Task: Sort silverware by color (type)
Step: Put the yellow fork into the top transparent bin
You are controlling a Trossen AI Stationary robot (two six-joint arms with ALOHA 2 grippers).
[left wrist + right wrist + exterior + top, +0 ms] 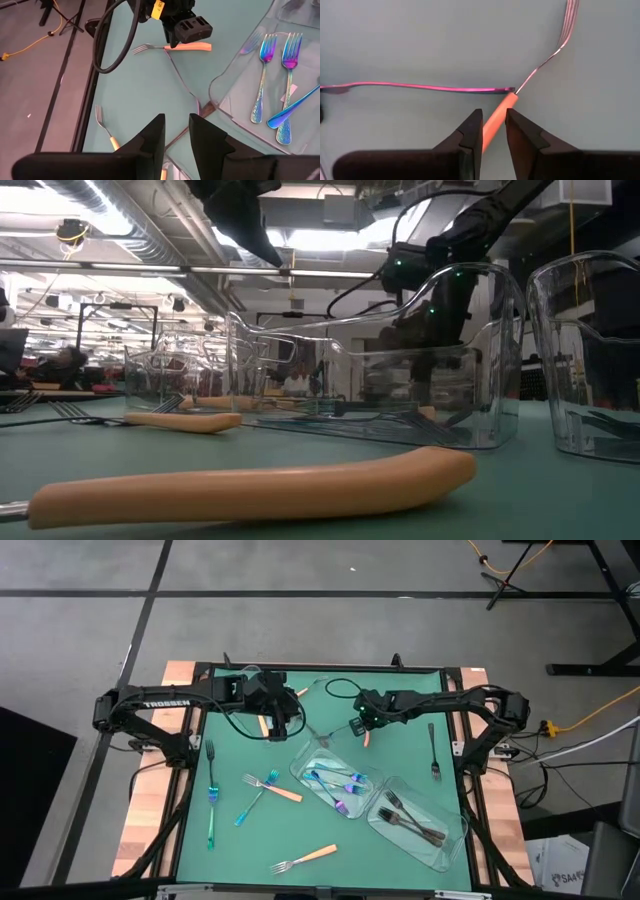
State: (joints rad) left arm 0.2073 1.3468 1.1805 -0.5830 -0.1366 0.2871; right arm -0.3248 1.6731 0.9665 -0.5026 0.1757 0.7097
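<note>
My right gripper (360, 730) (494, 122) hangs over the far middle of the green table, part open around an orange-handled fork (175, 47). My left gripper (288, 728) (176, 125) hovers high to its left, open by a narrow gap with table and cutlery showing through. Iridescent forks (262, 75) lie in one clear tray (300, 765); dark forks (410, 820) lie in another (455, 835). Loose on the table are orange-handled forks (285, 795) (310, 857) (265, 725), blue-green pieces (212, 790) and a dark fork (433, 750). My right gripper has the fork's orange handle (501, 111) between its two open fingers, a little below where the handle meets the silver neck. The fingers come steeply from above. The fork lies about level, head (567, 20) pointing away; whether it rests on the table I cannot tell.
A thin metal fork's handle runs right up to the fork at my right gripper. Another orange-handled fork (107, 132) lies near the table's far edge. The near left of the table holds only scattered cutlery. Black frame rails border the table.
</note>
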